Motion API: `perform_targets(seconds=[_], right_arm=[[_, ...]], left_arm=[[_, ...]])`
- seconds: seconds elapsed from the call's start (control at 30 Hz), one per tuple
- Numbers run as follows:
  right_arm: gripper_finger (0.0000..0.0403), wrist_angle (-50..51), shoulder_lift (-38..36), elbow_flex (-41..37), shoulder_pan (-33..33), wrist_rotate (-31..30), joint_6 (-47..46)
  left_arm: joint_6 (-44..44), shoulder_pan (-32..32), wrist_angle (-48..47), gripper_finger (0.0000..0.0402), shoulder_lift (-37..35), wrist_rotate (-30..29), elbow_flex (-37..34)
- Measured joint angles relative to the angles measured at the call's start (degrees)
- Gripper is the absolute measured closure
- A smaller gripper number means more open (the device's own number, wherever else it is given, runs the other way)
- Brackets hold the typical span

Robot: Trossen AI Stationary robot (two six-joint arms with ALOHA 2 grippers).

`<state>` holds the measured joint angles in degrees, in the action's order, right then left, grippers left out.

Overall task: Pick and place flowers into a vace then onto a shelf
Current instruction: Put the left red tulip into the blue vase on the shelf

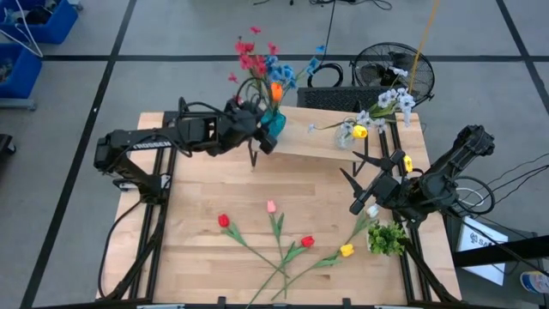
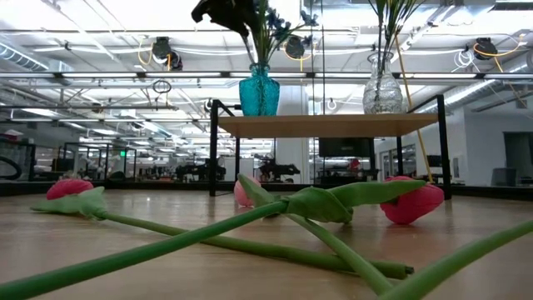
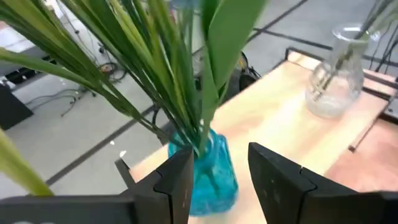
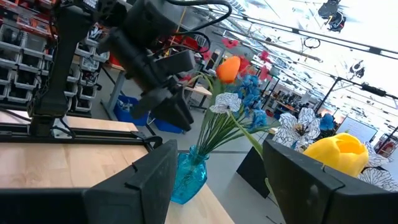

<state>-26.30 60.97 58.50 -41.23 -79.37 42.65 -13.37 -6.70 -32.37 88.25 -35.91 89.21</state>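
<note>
Left hand (image 1: 268, 129), high view: upper centre of frame, at the blue vase (image 1: 274, 123) that stands on the left end of the shelf (image 1: 322, 137). Fingers look parted w/ the vase right at them; can't tell from above if they touch it. Left arm stretched out flat from frame left, wrist level, hand pointing right. Flowers (image 1: 257, 60) in that vase fan up toward top of frame. Right hand (image 1: 364, 193) mid-right, over the desk (image 1: 197, 257), fingers spread, empty. Loose tulips (image 1: 283, 245) lie lower centre, long stems running diagonally, crossing; they sit left and below the right hand in frame, so right arm is the nearer one for them. Clear vase (image 1: 347, 133) w/ white and yellow blooms on the shelf's right end.

Low view: blue vase (image 2: 259, 90) upright on shelf board (image 2: 329, 125), upper centre; clear vase (image 2: 382, 90) to its right. Left hand (image 2: 225, 15) dark shape at top, above the blue vase near the stems. Tulip stems (image 2: 208, 237) cross the foreground.

Left wrist view: the two fingers (image 3: 177, 180) stand apart either side of the blue vase (image 3: 208, 171), lower centre; a gap shows on the right side, so grip reads as let go, vase resting on the shelf (image 3: 273, 106).

Right wrist view: own fingers (image 4: 149, 177) wide apart, nothing between; blue vase (image 4: 186, 177) and left hand (image 4: 171, 102) beyond, centre-left.

Judgement: first bunch looks placed; next pick calls for the left hand drawing back from the vase and dropping onto a stem, closing across its long axis.
</note>
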Motion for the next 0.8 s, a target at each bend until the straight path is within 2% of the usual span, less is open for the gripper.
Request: perform_targets(seconds=[0.2, 0.37, 0.5, 0.6, 0.7, 0.8], right_arm=[[0.0174, 0.00, 0.00, 0.00, 0.00, 0.00, 0.00], [0.0174, 0.00, 0.02, 0.00, 0.00, 0.00, -0.01], [0.0174, 0.00, 0.02, 0.00, 0.00, 0.00, -0.01], [0.0174, 0.02, 0.02, 0.00, 0.00, 0.00, 0.00], [0.0174, 0.02, 0.02, 0.00, 0.00, 0.00, 0.00], [0.0174, 0.01, 0.02, 0.00, 0.00, 0.01, 0.00]], left_arm=[[-1.83, 3.17, -3.84, 0.0255, -0.39, -0.02, 0.00], [-4.46, 6.84, -4.90, 0.0265, -3.57, -0.03, 0.00], [-13.05, 10.94, -9.05, 0.0266, -7.80, 1.38, 0.00], [-20.60, 14.52, -12.14, 0.0266, -10.73, 6.40, 0.04], [-26.63, 18.77, -13.98, 0.0266, -11.52, 10.73, 0.14], [-32.28, 23.65, -19.51, 0.0266, -11.44, 11.71, 0.00]])
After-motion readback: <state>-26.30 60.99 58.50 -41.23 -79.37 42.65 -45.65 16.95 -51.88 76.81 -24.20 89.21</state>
